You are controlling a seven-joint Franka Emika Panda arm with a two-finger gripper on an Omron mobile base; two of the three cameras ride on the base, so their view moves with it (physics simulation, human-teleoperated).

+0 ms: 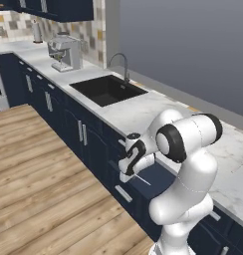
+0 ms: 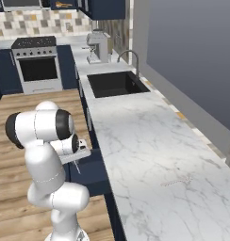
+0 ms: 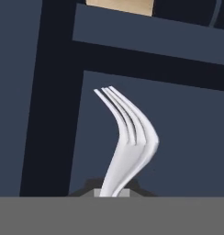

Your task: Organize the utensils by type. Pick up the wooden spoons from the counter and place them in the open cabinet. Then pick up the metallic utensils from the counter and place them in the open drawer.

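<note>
My gripper (image 1: pixel 127 174) is shut on a thin silver-grey fork (image 1: pixel 141 180), one of the metallic utensils, and holds it over the open drawer (image 1: pixel 156 175). In the hand view the fork (image 3: pixel 128 137) rises from between the fingertips, tines curving away, with the drawer's navy inside (image 3: pixel 187 133) behind it. The right base view shows the fork (image 2: pixel 77 166) hanging below the hand above the drawer (image 2: pixel 91 173). No other utensil lies on the white marble counter (image 2: pixel 135 141). The open cabinet (image 2: pixel 65 4) at the top left holds something orange-brown.
A black sink (image 1: pixel 107 89) with a faucet (image 1: pixel 124 64) is set in the counter further along. Past it stands a coffee machine (image 1: pixel 65 52). An oven (image 2: pixel 37 68) is at the far end. Wooden floor (image 1: pixel 39 189) runs along the navy base cabinets.
</note>
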